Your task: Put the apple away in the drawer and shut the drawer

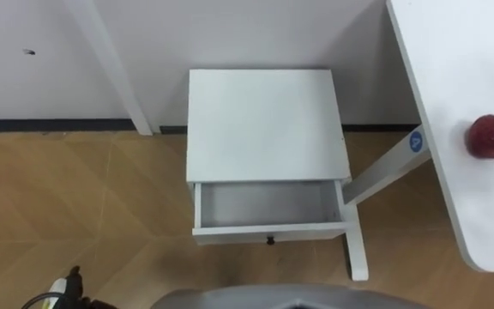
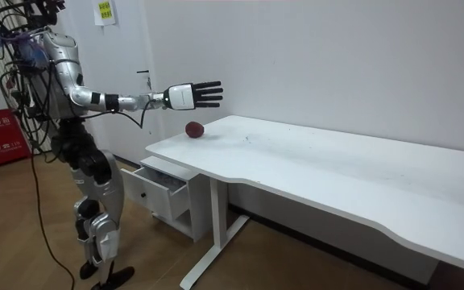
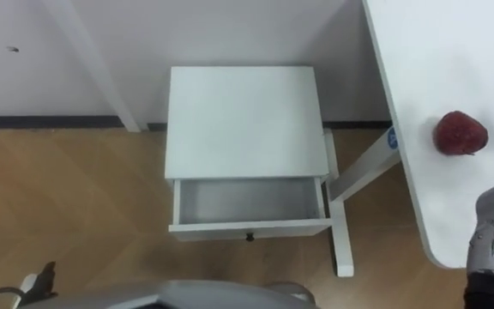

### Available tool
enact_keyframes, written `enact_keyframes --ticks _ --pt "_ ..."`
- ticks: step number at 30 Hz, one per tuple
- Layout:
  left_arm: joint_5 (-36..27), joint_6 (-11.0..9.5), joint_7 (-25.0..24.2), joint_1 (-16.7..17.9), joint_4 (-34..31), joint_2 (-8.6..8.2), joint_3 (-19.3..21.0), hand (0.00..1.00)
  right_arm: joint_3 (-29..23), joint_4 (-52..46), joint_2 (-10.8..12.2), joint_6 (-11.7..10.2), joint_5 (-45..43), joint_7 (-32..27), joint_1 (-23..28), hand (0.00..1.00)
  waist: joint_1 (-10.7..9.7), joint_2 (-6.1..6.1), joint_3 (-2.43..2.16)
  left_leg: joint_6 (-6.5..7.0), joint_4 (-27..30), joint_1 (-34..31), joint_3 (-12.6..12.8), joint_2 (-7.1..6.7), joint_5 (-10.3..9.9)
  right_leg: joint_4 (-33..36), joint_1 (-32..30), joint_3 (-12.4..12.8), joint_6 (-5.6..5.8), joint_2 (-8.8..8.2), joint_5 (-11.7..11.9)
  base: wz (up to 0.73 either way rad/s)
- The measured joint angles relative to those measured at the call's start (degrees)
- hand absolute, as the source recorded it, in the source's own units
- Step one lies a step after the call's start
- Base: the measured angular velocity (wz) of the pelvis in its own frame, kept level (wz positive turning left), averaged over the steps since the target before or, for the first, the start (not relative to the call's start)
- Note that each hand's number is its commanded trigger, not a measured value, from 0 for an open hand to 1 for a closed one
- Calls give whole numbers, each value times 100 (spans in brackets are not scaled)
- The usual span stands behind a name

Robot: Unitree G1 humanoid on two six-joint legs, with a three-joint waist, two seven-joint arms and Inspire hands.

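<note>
A white cabinet (image 1: 264,124) stands against the far wall on a wooden floor (image 1: 75,197), seen from above. Its drawer (image 1: 271,231) is pulled out toward the robot and lies open, with a bare pale inside. To the right of the cabinet is a white surface (image 1: 461,69), and one of its legs comes down just beside the cabinet's right side.

The apple (image 1: 492,136), dark red, rests on the surface near its left end, well apart from the drawer. In the room view the robot stands upright at the near side of the cabinet, at the left end of the surface. Its right arm is stretched out level over the surface. The right hand (image 2: 185,96) hangs in the air above the apple, not touching it. Its fingers (image 2: 209,90) are straight and apart, holding nothing.
</note>
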Motion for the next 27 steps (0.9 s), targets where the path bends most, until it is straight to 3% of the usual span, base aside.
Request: enact_keyframes --ticks 5,13,22,27 --pt "2 16 -115 59 -43 56 0 0 227 79 0 46 -461 270 23 0 -1 -52 21 -11 7 -14 -57 2 6 -74 47 -57 -12 8 13 6" --pt "-17 29 -146 148 -186 60 -50 0 425 442 1 115 -655 975 270 0 17 -50 -3 -13 15 32 -106 2 8 -68 110 -127 -11 -5 13 4" --pt "-18 21 -105 168 -94 64 -186 0 647 1015 1 95 -705 1169 378 0 67 -51 -10 -17 48 127 -117 -1 10 -63 227 -136 -14 -33 15 0" --pt "-17 11 -106 192 -49 67 -219 0 677 1090 1 92 -916 1223 422 0 70 -3 -42 -17 62 131 -133 0 10 -53 250 -146 -14 -31 27 0"
